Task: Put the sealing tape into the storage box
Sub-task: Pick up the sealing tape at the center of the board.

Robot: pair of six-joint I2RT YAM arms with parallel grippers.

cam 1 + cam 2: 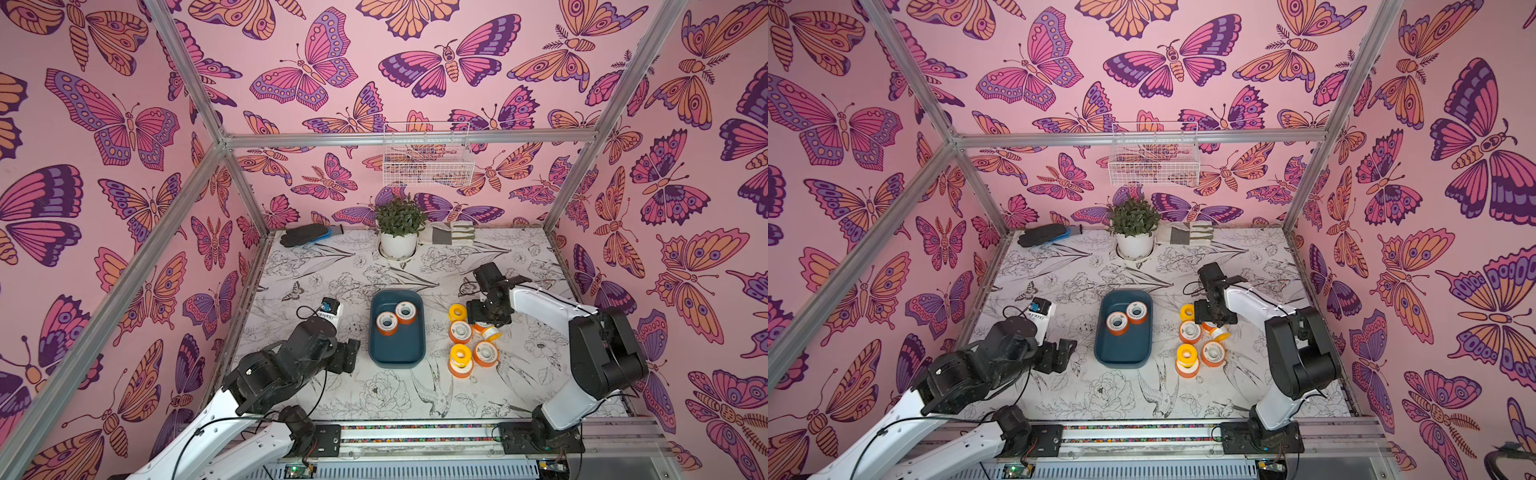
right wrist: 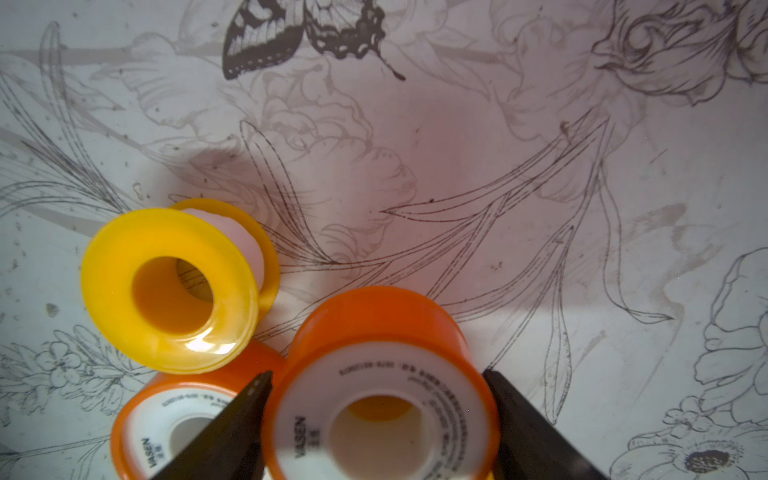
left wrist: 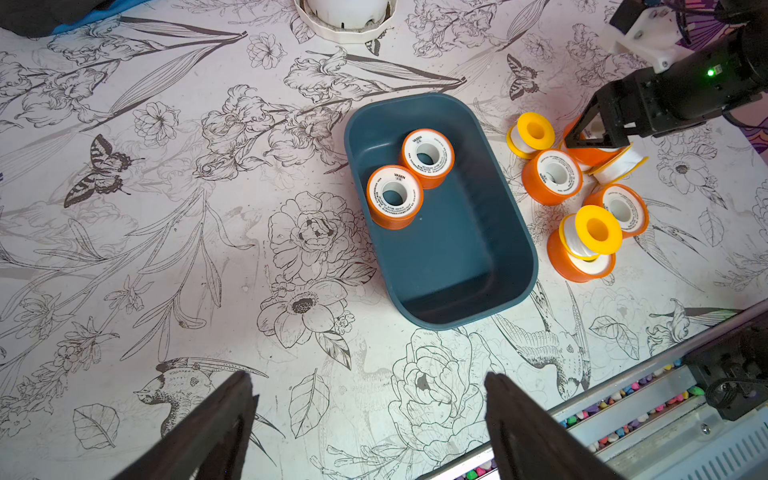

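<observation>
The storage box (image 1: 397,353) (image 1: 1121,353) (image 3: 457,249), a dark teal tray, lies mid-table and holds two orange spools of sealing tape (image 1: 387,323) (image 1: 406,312). To its right, several more orange and yellow spools (image 1: 460,331) (image 3: 550,176) are clustered on the table. My right gripper (image 1: 484,324) (image 2: 378,415) is down at the back of that cluster, and its fingers press both sides of one orange spool (image 2: 380,374). A yellow spool (image 2: 166,286) lies beside it. My left gripper (image 1: 349,353) (image 3: 370,399) hangs open and empty over the table, left of the box.
A potted plant (image 1: 399,232), a black and blue glove (image 1: 305,235) and a folded cloth (image 1: 451,235) line the back edge. A white wire basket (image 1: 428,160) hangs on the back wall. The arm rail (image 1: 415,432) runs along the front.
</observation>
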